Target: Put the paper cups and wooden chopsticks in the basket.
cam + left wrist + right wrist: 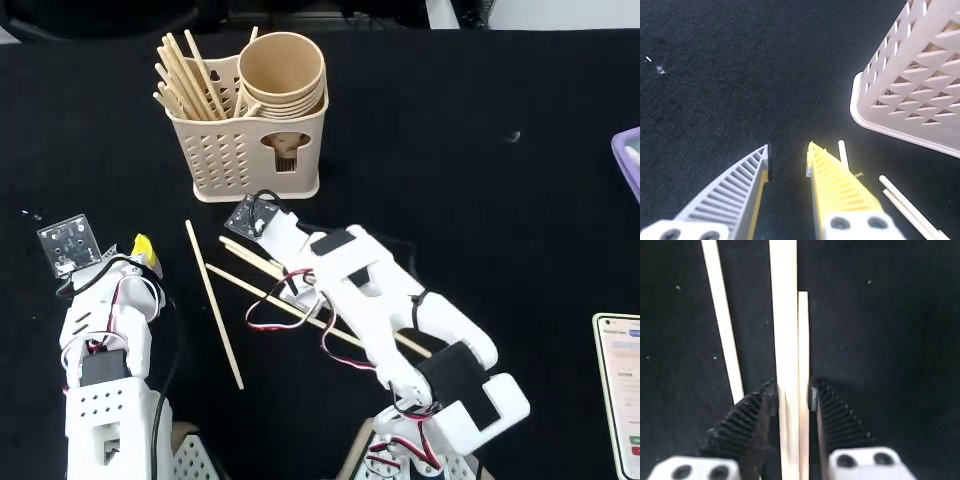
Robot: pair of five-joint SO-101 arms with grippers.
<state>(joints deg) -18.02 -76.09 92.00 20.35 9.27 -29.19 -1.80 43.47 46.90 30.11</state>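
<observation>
A beige basket [255, 160] stands at the back of the black table with stacked paper cups [282, 65] and several wooden chopsticks [190, 75] in it. Loose chopsticks [215, 310] lie in front of it. My right gripper [791, 390] is down on the table, its black fingers shut on two chopsticks [787, 330] lying side by side. A third chopstick [722, 325] lies just outside one finger. My left gripper [787, 147] is open over bare cloth near the basket's corner [910, 90]. A chopstick tip [842, 150] lies beside its yellow finger.
A purple container's edge [628, 155] shows at the right side of the table. A flat screen device [620, 390] lies at the front right. Both arm bases stand along the front edge.
</observation>
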